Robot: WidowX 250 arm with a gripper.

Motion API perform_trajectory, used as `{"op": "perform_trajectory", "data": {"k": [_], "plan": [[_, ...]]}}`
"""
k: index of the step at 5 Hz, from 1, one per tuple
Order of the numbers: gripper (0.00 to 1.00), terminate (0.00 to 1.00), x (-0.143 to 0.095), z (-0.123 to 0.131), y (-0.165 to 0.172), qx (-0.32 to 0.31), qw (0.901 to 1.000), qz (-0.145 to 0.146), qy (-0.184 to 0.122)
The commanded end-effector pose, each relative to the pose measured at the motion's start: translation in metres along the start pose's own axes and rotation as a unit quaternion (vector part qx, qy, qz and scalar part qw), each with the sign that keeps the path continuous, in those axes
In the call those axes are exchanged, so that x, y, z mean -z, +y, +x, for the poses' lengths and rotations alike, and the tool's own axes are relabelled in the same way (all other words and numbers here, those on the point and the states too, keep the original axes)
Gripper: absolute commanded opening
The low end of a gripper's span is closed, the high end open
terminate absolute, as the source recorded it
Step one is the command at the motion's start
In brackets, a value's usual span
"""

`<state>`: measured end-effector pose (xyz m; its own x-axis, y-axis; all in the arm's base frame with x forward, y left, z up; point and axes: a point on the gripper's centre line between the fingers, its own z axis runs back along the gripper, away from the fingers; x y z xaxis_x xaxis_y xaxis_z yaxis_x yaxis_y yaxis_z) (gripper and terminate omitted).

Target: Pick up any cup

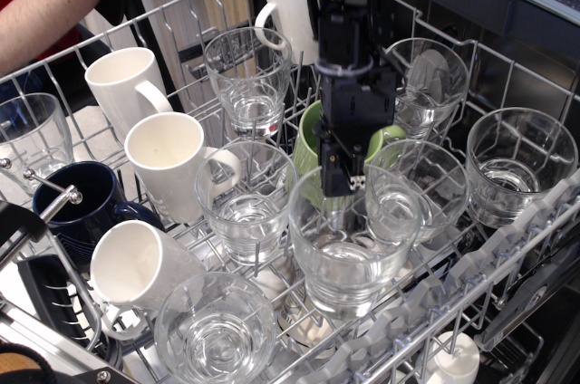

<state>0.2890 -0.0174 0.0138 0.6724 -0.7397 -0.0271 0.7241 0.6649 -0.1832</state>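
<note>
I see a dishwasher rack (pixel 507 248) holding several clear glass tumblers. My black gripper (pixel 345 187) comes down from the top centre and is shut on the rim of one clear cup (pixel 349 248). That cup hangs lifted above the rack, in front of the green mug (pixel 310 144). Other alike tumblers stand at the back left (pixel 247 76), front left (pixel 216 330), centre left (pixel 243 207), right (pixel 519 167) and back right (pixel 426 81). One finger is inside the cup and one outside.
White handled mugs stand at the left (pixel 127 85), (pixel 172 162), (pixel 140 266) and at the back (pixel 288 13). A dark blue mug (pixel 77 203) is at the far left. A person's arm (pixel 54 4) shows at the top left. The wire tines surround everything.
</note>
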Motion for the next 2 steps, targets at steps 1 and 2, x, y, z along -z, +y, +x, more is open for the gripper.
{"op": "perform_trajectory", "data": {"k": [1,2], "plan": [[0.00,0.00,-0.059,-0.001,-0.008,0.041,0.9980,0.042,-0.020],[0.00,1.00,-0.073,-0.001,-0.004,0.063,0.9954,0.071,-0.015]]}}
